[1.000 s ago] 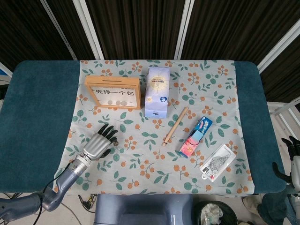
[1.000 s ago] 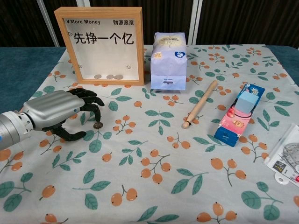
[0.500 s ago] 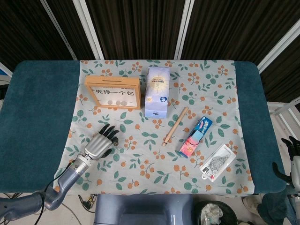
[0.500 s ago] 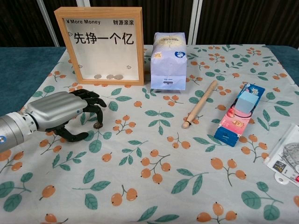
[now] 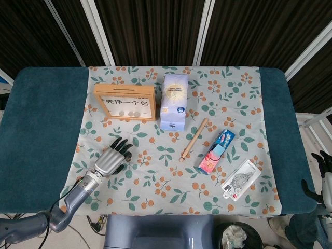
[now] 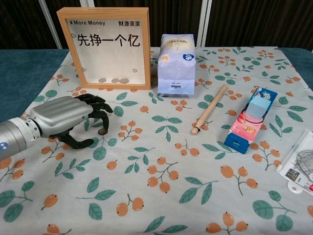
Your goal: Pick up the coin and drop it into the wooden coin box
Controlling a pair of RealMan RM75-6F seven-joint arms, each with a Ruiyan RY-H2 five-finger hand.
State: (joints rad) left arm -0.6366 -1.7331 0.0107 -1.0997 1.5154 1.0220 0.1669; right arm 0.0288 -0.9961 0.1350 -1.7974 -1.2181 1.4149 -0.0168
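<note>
Left hand [image 6: 66, 120] at the coin [image 6: 102, 131]
Fingertips curled down onto coin, in front of wooden coin box [image 6: 109, 47]; pinch unclear.

The left hand [image 6: 66, 117] has a brushed silver metal back and black jointed fingers [image 6: 100, 106]. Its wrist is a silver cylinder on a blue-grey arm. The right hand [image 5: 322, 174] seems dark, though barely visible.

Wooden coin box [image 6: 109, 46] with clear glossy front, matt printed cloth [image 6: 161, 196], smooth wooden stick [image 6: 210, 108].
</note>
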